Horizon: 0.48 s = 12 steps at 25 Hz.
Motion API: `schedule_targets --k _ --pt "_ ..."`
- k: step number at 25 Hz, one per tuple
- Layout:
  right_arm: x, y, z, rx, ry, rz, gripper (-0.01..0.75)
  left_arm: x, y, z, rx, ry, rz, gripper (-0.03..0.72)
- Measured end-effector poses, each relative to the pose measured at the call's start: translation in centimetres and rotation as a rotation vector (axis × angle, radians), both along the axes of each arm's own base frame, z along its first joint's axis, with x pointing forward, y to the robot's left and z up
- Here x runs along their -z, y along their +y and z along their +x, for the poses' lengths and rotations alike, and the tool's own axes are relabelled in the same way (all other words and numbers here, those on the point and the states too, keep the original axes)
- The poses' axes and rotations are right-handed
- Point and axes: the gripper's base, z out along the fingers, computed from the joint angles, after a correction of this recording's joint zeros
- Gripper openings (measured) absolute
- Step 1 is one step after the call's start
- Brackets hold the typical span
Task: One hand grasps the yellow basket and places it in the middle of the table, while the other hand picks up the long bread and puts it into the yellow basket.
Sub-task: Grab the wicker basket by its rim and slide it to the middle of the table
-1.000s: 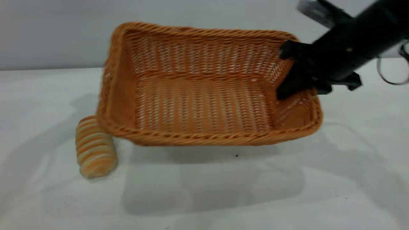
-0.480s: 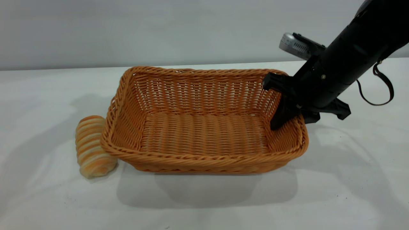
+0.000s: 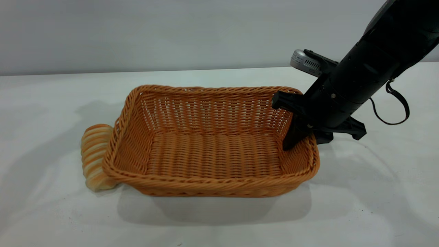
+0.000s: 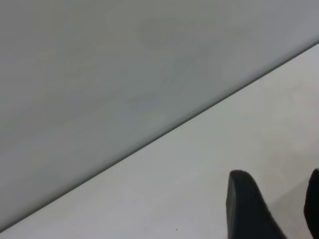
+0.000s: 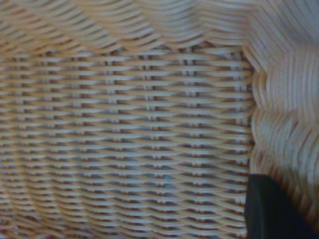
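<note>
We see the yellow basket (image 3: pixel 211 144) now lower and further left in the frame, level on the table (image 3: pixel 360 206), its left rim covering part of the long bread (image 3: pixel 93 157). The right gripper (image 3: pixel 303 137), clamped on its right wall, has come down with it.

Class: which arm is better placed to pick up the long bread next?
Left. The right gripper is clamped on the yellow basket; the long bread lies at its left end, the left gripper open.
</note>
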Motion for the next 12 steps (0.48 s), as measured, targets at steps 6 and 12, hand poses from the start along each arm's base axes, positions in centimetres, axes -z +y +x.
schedule_targets --k 6,12 --pt "0.00 0.17 -0.03 0.002 -0.002 -0.001 0.046 0.00 -0.01 0.00 0.001 0.000 0.000 0.355" --pt "0.00 0.26 -0.08 -0.033 -0.016 -0.010 0.075 0.00 -0.01 0.00 0.001 0.000 0.000 0.355"
